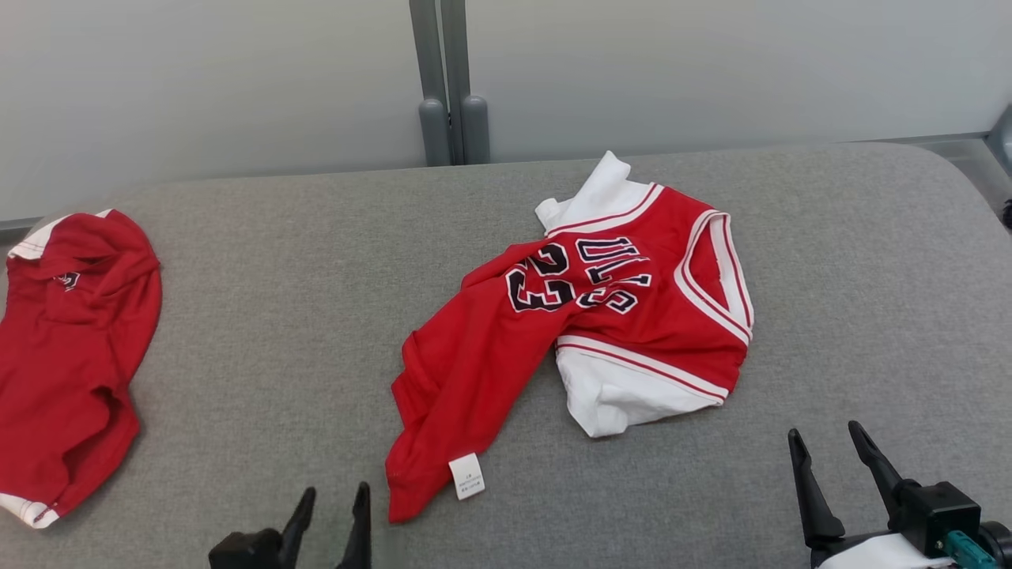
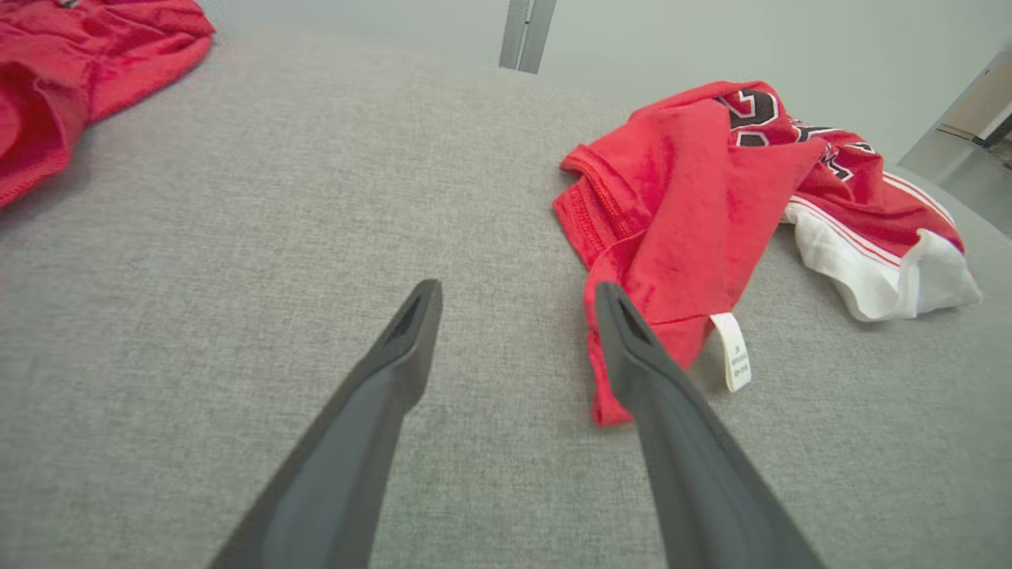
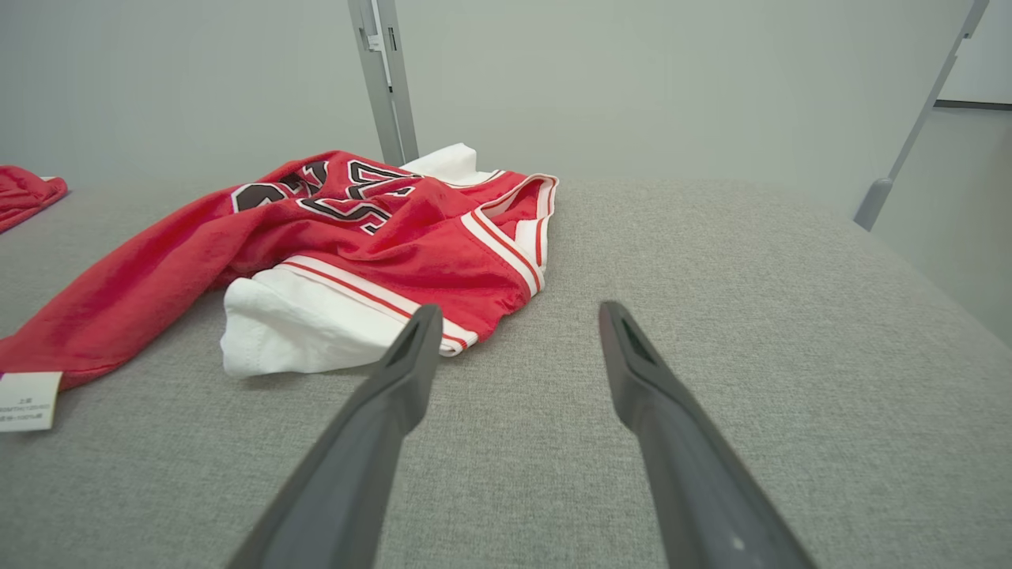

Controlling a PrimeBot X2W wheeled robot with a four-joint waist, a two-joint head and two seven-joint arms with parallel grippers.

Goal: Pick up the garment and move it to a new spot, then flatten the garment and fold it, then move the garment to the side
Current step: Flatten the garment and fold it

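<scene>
The garment [image 1: 585, 332] is a red jersey with white trim and dark "23" lettering, lying crumpled in the middle of the grey padded table [image 1: 300, 316]. One red end with a white care label [image 1: 466, 476] trails toward the near edge. My left gripper [image 1: 332, 506] stands open just left of that trailing end, with nothing between its fingers. In the left wrist view the garment [image 2: 696, 205] lies right of the open left gripper [image 2: 518, 296]. My right gripper [image 1: 826, 446] is open near the front right; in its wrist view the garment [image 3: 348, 237] lies ahead-left of the right gripper [image 3: 518, 316].
A second red garment [image 1: 71, 356] with white trim lies at the table's far left [image 2: 71, 63]. A grey post [image 1: 451, 87] stands against the pale wall behind the table. Bare grey surface stretches between the two garments and to the right of the jersey.
</scene>
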